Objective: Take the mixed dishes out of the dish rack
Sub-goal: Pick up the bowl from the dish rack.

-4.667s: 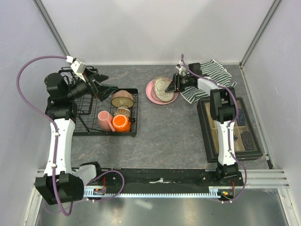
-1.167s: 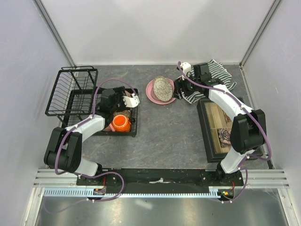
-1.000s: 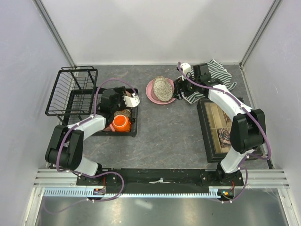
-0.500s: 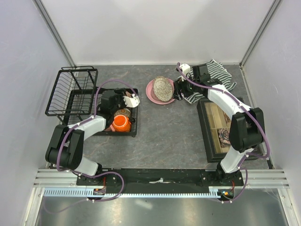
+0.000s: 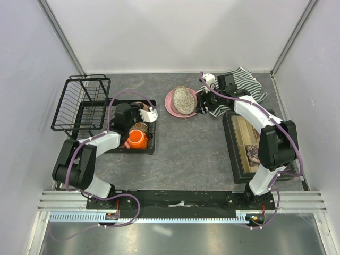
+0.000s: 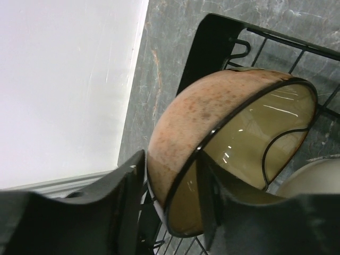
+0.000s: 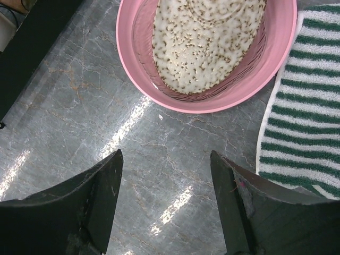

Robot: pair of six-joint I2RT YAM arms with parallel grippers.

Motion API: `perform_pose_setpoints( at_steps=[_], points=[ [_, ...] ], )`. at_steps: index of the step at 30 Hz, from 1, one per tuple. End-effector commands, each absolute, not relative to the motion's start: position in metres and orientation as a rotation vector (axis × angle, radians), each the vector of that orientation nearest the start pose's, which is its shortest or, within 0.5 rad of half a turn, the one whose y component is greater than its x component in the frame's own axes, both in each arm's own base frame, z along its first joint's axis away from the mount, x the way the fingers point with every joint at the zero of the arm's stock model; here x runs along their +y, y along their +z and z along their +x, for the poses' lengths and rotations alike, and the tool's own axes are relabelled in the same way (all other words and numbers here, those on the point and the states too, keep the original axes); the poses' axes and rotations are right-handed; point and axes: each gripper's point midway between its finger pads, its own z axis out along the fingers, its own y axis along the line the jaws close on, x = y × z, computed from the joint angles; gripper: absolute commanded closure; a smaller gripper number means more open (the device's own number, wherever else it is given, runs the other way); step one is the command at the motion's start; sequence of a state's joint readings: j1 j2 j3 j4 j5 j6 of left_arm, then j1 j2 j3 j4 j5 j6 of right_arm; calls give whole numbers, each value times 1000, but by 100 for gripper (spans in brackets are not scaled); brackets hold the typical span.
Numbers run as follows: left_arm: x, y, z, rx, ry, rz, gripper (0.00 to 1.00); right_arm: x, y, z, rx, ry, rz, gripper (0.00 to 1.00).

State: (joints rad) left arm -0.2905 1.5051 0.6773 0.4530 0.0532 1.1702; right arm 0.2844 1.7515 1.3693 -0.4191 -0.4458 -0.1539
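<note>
There are two arms and two tools. There is one black wire rack (image 5: pixel 79 103) at the tabletop's far left corner. In its flat part I can count two bowls and one orange mug (image 5: pixel 136 138). One is a tan bowl (image 6: pixel 212 122) on its side, and the other is a small bowl (image 5: pixel 139 127). One pink plate (image 7: pixel 276 37) sits by the middle of the far edge with one oval dish (image 7: pixel 207 37) in it. One striped towel (image 5: pixel 244 85) lies at the far right corner. One dark box (image 5: pixel 236 154) sits along the right edge.

The left tool (image 6: pixel 170 175) has one finger on each side of the tan bowl's rim and is closing on it. The right tool (image 7: pixel 163 159) is wide open and holds nothing, just off the plate.

A few seconds ago the left arm was up over the rack's tall part. Now it is down in the flat part, and its fingers are closer together. The right tool was at the dish then. The dish has not moved.

The tabletop (image 5: pixel 180 149) is dark grey, like stone. Plain white walls stand on three sides.
</note>
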Motion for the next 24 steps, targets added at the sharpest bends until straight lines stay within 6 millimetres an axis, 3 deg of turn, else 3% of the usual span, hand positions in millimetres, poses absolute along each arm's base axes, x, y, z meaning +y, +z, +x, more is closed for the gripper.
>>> perform_pose_setpoints(
  at_steps=[1, 4, 10, 17, 24],
  points=[
    [-104, 140, 434, 1410, 519, 1282, 55, 196, 137, 418, 2220, 609, -725, 26],
    [-104, 139, 432, 1402, 519, 1265, 61, 195, 134, 418, 2230, 607, -724, 27],
    [-104, 135, 429, 1399, 513, 1236, 90, 194, 133, 419, 2232, 604, -720, 27],
    [-103, 141, 428, 1389, 521, 1194, 98, 190, 129, 419, 2244, 602, -715, 27],
    [-99, 161, 432, 1306, 582, 1097, 98, 189, 125, 420, 2251, 604, -712, 28]
  ],
)
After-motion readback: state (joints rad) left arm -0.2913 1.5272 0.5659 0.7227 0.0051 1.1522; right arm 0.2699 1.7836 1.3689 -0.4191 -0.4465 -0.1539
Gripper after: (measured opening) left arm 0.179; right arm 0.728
